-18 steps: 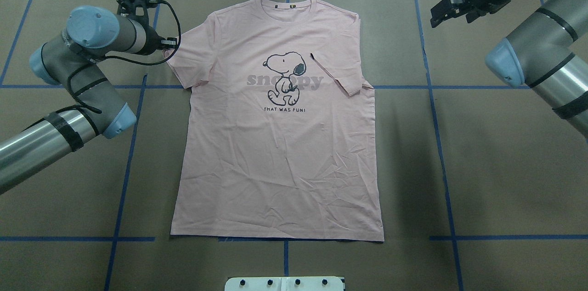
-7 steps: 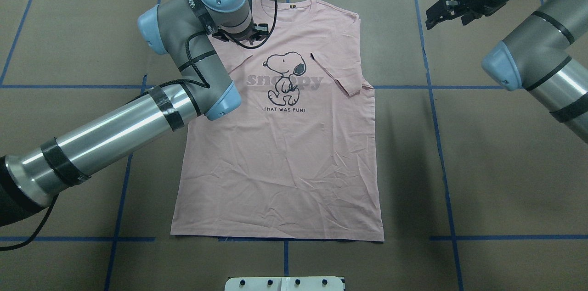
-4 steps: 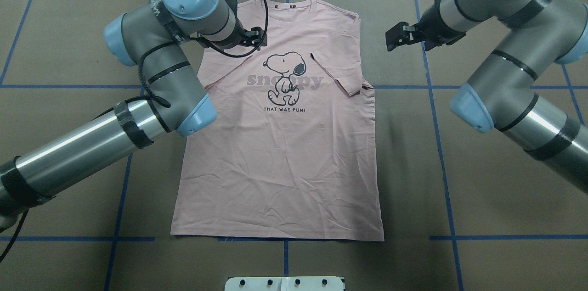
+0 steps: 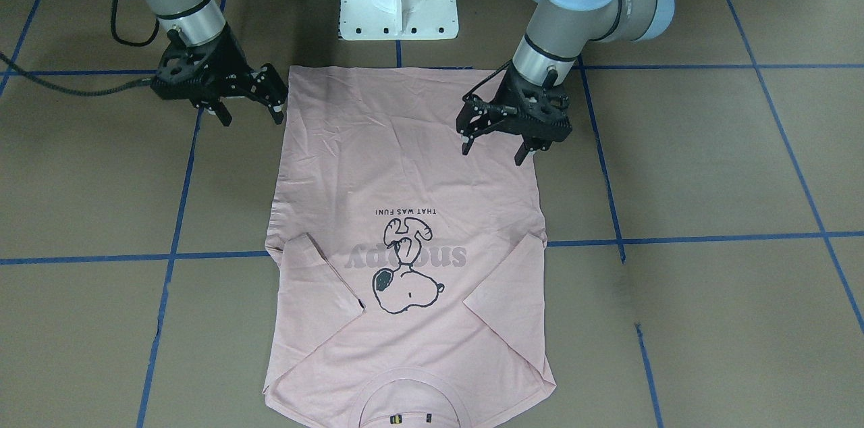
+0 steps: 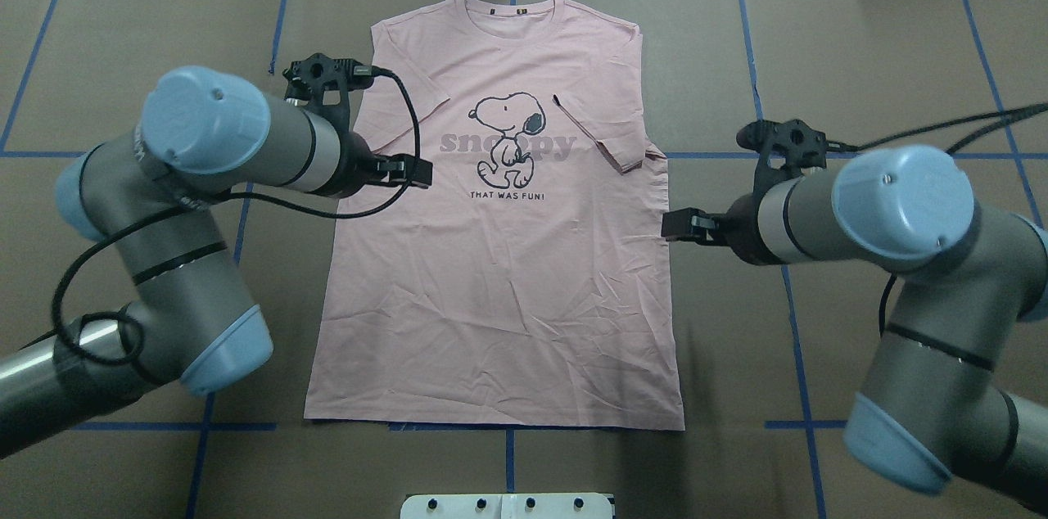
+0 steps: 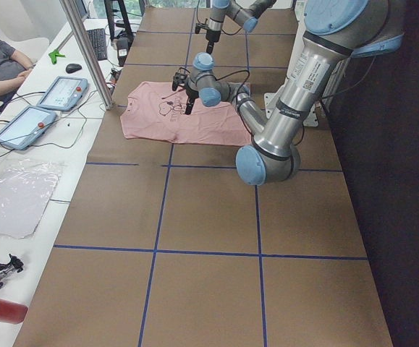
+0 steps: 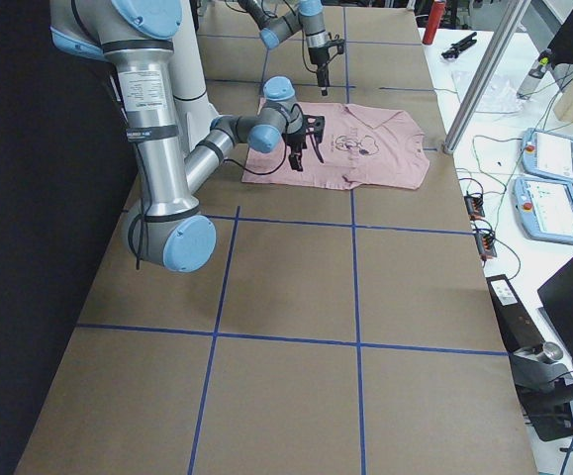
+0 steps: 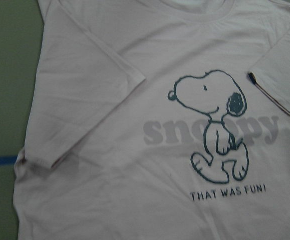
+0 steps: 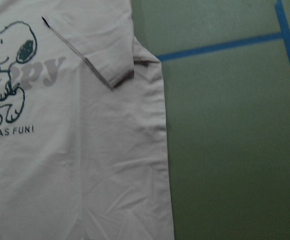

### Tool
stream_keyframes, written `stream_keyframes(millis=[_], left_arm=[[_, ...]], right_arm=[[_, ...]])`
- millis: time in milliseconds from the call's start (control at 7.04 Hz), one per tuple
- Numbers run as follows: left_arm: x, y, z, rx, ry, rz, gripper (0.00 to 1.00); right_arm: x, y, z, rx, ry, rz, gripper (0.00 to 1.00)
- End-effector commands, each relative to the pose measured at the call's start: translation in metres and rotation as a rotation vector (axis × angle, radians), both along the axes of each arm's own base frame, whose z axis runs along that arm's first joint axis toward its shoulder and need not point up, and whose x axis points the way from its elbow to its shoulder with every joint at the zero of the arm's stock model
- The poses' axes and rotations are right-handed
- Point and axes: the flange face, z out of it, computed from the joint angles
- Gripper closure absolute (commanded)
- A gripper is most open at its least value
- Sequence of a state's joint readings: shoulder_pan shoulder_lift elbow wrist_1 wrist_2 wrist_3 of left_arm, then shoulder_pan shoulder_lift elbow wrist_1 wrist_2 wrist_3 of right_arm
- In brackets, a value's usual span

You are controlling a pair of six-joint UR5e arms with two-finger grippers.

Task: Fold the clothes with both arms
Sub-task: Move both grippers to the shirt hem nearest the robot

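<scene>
Front view: the shirt [image 4: 405, 165] lies flat, print up, sleeves folded in. The left gripper [image 4: 493, 148] and right gripper [image 4: 250, 116] hang spread and empty at its side edges.

Overhead: the left gripper sits nearer the collar, so uneven pinches could skew the fold.

Wrist views: the cloth is creased, so a shallow pinch may catch one layer only.
</scene>
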State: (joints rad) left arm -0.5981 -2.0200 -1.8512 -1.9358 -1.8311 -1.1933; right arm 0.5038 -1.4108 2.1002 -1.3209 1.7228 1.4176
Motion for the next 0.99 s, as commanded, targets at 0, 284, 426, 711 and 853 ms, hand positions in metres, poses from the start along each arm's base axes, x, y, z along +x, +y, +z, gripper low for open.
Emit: stream_keyframes(millis=[0, 284, 426, 711, 853], left_arm=[[0.003, 0.083, 0.018, -0.119, 0.037, -0.006, 0.00], [0.021, 0.145, 0.060, -0.317, 0.013, -0.091, 0.31], [0.031, 0.168, 0.070, -0.355, 0.001, -0.112, 0.40], [0.036, 0.192, 0.102, -0.355, -0.065, -0.108, 0.41], [0.033, 0.195, 0.114, -0.359, -0.089, -0.108, 0.42]], right_arm=[[-0.027, 0.074, 0.010, -0.087, -0.007, 0.079, 0.02], [-0.047, 0.108, 0.011, -0.137, -0.026, 0.119, 0.10], [-0.054, 0.117, 0.012, -0.161, -0.013, 0.126, 0.14], [-0.060, 0.123, 0.007, -0.172, -0.004, 0.127, 0.18], [-0.060, 0.124, 0.007, -0.169, -0.004, 0.127, 0.18]])
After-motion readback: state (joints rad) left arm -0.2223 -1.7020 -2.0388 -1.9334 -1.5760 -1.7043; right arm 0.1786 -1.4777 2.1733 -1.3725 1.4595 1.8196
